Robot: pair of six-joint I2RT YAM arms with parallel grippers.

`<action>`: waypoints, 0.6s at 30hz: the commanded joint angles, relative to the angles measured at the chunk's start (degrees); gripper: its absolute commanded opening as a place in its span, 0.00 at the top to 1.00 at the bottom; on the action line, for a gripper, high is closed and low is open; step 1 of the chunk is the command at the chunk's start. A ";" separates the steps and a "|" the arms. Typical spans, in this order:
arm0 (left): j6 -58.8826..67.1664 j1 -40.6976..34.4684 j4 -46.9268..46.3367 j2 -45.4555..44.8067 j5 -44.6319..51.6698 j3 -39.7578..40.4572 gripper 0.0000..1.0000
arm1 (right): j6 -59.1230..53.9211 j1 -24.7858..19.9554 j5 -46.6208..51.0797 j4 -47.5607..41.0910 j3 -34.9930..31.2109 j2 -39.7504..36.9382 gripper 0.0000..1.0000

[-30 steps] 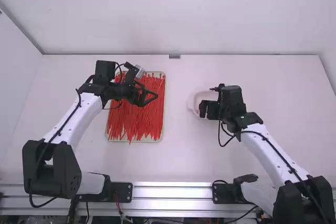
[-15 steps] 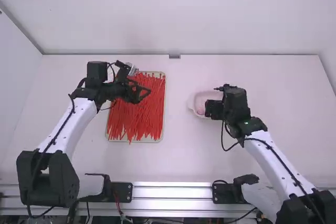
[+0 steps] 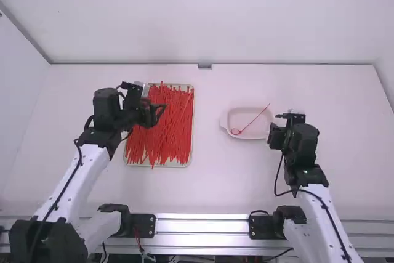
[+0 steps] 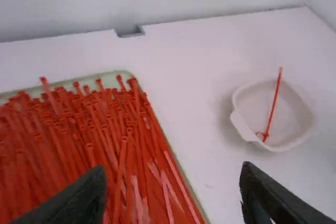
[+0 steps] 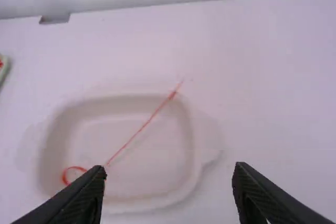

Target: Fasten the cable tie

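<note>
A fastened red cable tie (image 3: 249, 122) (image 4: 271, 106) (image 5: 137, 129) lies in a white bowl (image 3: 229, 117) (image 4: 297, 113) (image 5: 197, 145) right of centre, its small loop in the bowl and its tail sticking out over the rim. Dozens of loose red ties (image 3: 163, 124) (image 4: 79, 140) fill a flat tray (image 3: 190, 140) on the left. My left gripper (image 3: 154, 113) (image 4: 170, 195) hovers open above the tray with nothing between its fingers. My right gripper (image 3: 275, 135) (image 5: 167, 195) stands open beside the bowl's right side, holding nothing.
A small grey bracket (image 3: 204, 66) (image 4: 129, 32) (image 5: 54, 19) sits at the table's far edge by the back wall. Bare white tabletop lies around the tray and bowl.
Both arms have drawn back toward their bases. The right gripper has moved off the bowl to its right, leaving the looped tie lying in it. The left gripper shifted left over the tray.
</note>
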 commanded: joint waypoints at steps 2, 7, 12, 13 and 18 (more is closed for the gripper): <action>-0.97 0.05 2.46 -5.65 -6.99 -4.78 0.44 | -1.61 0.19 -0.21 -0.01 -5.35 -4.95 0.47; -0.97 0.05 2.46 -11.44 -12.77 -10.57 0.54 | -1.61 0.19 -0.21 -0.01 -11.22 -10.83 0.57; -0.97 0.05 2.46 -18.41 -19.75 -17.54 0.66 | -1.61 0.19 -0.21 -0.01 -17.93 -17.54 0.69; -0.97 0.05 2.46 -19.86 -21.19 -18.98 0.69 | -1.61 0.19 -0.21 -0.01 -19.28 -18.89 0.71; -0.97 0.05 2.46 -26.15 -27.48 -25.28 0.80 | -1.61 0.19 -0.21 -0.01 -21.50 -24.59 0.81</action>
